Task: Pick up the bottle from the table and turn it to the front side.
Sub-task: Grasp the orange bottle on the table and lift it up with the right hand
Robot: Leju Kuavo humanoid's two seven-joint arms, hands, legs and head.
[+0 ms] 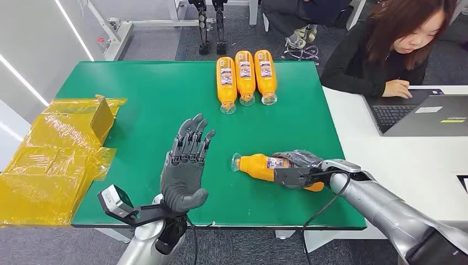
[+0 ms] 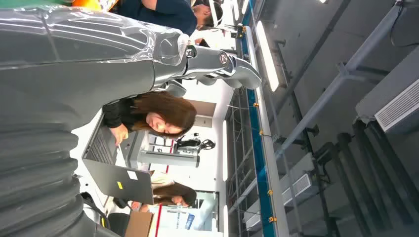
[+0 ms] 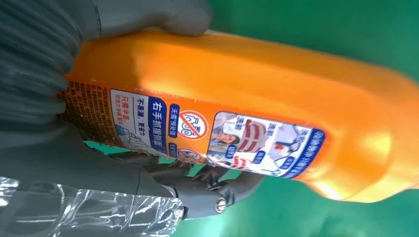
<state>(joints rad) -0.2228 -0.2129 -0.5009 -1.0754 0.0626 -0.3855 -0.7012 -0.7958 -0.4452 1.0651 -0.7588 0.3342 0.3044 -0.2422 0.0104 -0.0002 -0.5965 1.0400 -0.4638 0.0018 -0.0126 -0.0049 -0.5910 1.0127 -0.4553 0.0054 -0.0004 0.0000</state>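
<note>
Orange bottle (image 1: 258, 165): on its side at the green desk (image 1: 149, 99), near the front edge, clear cap end pointing toward the left hand, base end inside the right hand. Right hand (image 1: 298, 168): wrapped around the bottle's lower body, fingers (image 3: 207, 190) curled under and over it, thumb (image 3: 148, 17) pressed along the opposite side; the right wrist view shows a blue-and-white printed label (image 3: 212, 136) facing the camera between thumb and fingers. Whether the bottle is lifted clear of the desk or resting on it cannot be told. Left hand (image 1: 185, 165): raised above the desk to the left of the bottle, well apart from it, palm up, fingers spread and extended, holding nothing. Three more orange bottles (image 1: 245, 77): laid side by side at the far edge of the desk, caps toward the robot. Yellow plastic wrapping (image 1: 49, 160): heaped at the desk's left edge. Person (image 1: 386, 44): seated at the adjoining white desk (image 1: 386, 165) to the right, one hand at a laptop (image 1: 419, 113).
</note>
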